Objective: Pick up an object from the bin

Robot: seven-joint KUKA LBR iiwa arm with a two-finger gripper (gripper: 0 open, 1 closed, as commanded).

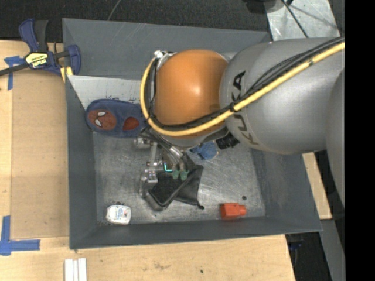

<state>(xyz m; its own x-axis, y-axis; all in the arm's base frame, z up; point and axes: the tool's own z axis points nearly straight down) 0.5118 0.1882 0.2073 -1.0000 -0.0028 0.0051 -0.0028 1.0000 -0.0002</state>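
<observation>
The pincer point(165, 170) hangs low over the middle of the grey bin point(81, 186), at the upper edge of a flat black object point(173, 192) lying there. Whether it is open or gripping, I cannot tell. A red block point(232, 210) lies well apart.

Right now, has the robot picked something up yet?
Not yet. Done: the gripper is down inside the bin, at the black flat thing in the middle. In hand: that thing lies on the floor, not lifted; I cannot tell whether it is gripped. Left: grip it and lift it out. The Spider-Man toy, the white thing and the orange block lie apart, untouched.
</observation>
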